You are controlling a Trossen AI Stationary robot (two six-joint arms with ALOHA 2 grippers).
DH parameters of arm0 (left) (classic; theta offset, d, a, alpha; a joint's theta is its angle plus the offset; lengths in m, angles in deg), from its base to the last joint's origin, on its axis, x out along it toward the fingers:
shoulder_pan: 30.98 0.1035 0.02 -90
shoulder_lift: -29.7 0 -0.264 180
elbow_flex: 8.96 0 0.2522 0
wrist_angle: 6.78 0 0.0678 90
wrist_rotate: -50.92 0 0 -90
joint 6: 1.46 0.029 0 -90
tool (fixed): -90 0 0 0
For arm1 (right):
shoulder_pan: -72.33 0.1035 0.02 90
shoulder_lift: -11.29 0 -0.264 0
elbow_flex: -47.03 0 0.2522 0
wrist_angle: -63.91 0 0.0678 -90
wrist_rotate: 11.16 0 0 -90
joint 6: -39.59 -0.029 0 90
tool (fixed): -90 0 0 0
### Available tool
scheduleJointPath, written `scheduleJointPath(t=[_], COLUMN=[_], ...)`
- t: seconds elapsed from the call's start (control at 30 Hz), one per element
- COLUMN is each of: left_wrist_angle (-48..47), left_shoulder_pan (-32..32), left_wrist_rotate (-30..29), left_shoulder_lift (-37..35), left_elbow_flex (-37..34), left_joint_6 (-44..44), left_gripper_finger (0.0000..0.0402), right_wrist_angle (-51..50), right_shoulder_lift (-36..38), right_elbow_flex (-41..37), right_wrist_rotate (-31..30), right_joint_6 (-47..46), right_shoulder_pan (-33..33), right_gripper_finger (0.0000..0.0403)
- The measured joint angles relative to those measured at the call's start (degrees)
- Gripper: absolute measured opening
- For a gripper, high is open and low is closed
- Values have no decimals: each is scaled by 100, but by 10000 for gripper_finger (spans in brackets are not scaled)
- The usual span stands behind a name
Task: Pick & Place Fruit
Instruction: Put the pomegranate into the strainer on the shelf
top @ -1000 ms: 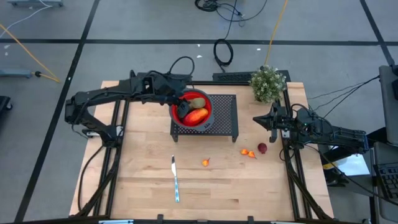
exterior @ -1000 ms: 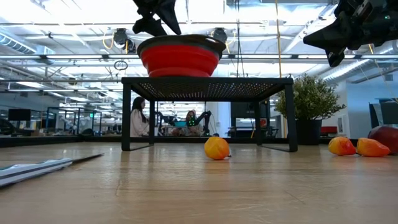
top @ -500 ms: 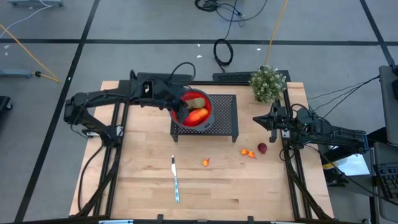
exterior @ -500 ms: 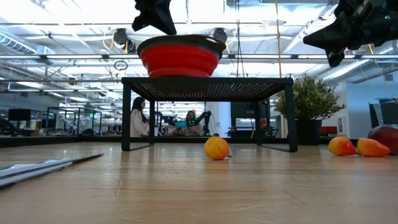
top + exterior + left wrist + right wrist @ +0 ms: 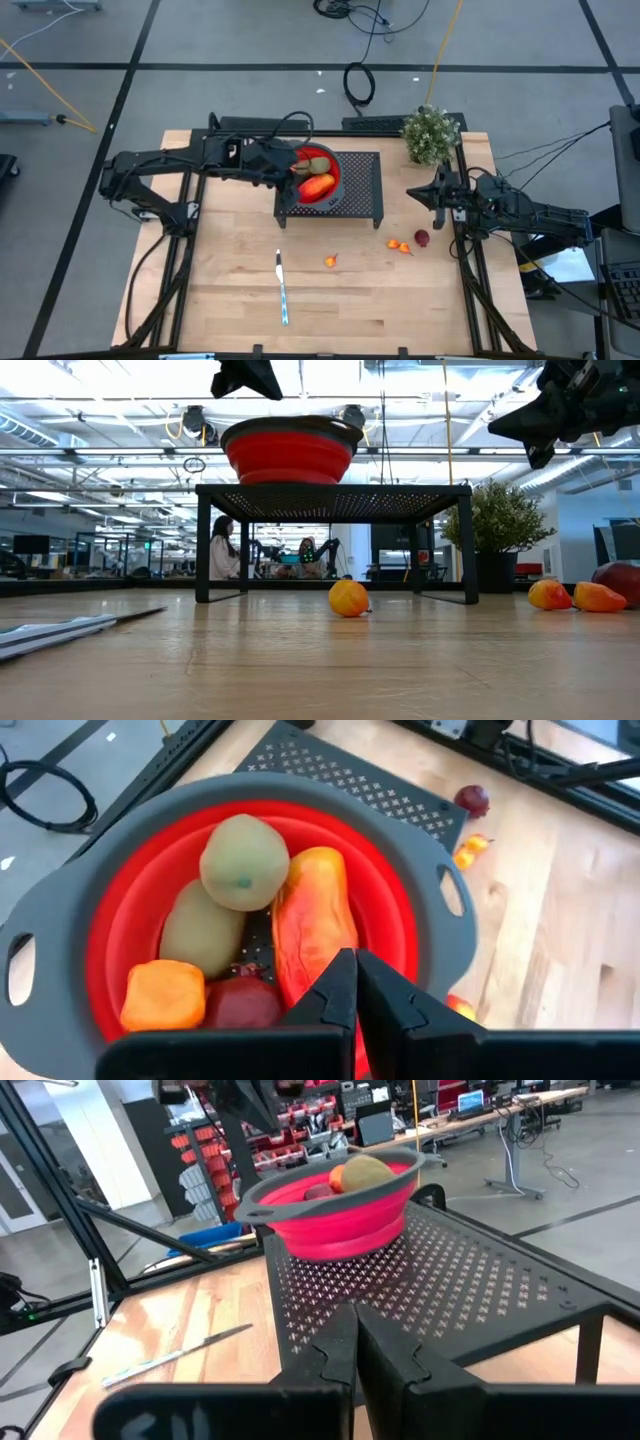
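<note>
A red collapsible bowl with a grey rim [image 5: 445, 860] stands on a black perforated stand [image 5: 360, 195] at the table's far middle. In it lie a red-orange oval fruit [image 5: 312, 925], two brown-green kiwi-like pieces [image 5: 243, 862], an orange chunk [image 5: 165, 997] and a dark red piece [image 5: 240, 1003]. My left gripper [image 5: 355, 982] hovers shut and empty above the bowl's left side [image 5: 245, 378]. A small orange fruit [image 5: 330, 261], two more orange ones [image 5: 399, 245] and a dark red one [image 5: 422, 238] rest on the wooden table. My right gripper [image 5: 410, 192] waits shut at the right, pointing level.
A silver knife [image 5: 282, 288] lies on the table near the front middle. A potted plant [image 5: 431, 134] stands at the far right corner. Cables lie on the floor beyond the far edge. Bare wood spreads across the left and near parts.
My left gripper has shut with nothing in it, and it has shifted slightly toward the table's near side, still over the bowl. The fruit in the bowl and on the table has stayed put.
</note>
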Motion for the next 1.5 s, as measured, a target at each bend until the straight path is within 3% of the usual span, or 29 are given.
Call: scheduleJointPath(t=[0.37,1.1,1.5], left_wrist_angle=[123,1740,2074], left_shoulder_pan=[-109,-120,-120], left_wrist_rotate=[7,41,153], left_shoulder_lift=[-548,-3151,-4115], left_elbow_flex=[-186,-2769,-3823], left_joint_6=[124,166,261], left_gripper_finger=[2,2,4], right_wrist_angle=[-284,-181,15], right_shoulder_lift=[-4,-2,-2], right_elbow_flex=[2,4,4], right_wrist_rotate=[6,20,17], right_joint_6=[5,42,42], right_shoulder_pan=[-1,-2,0], right_gripper_finger=[0,0,0])
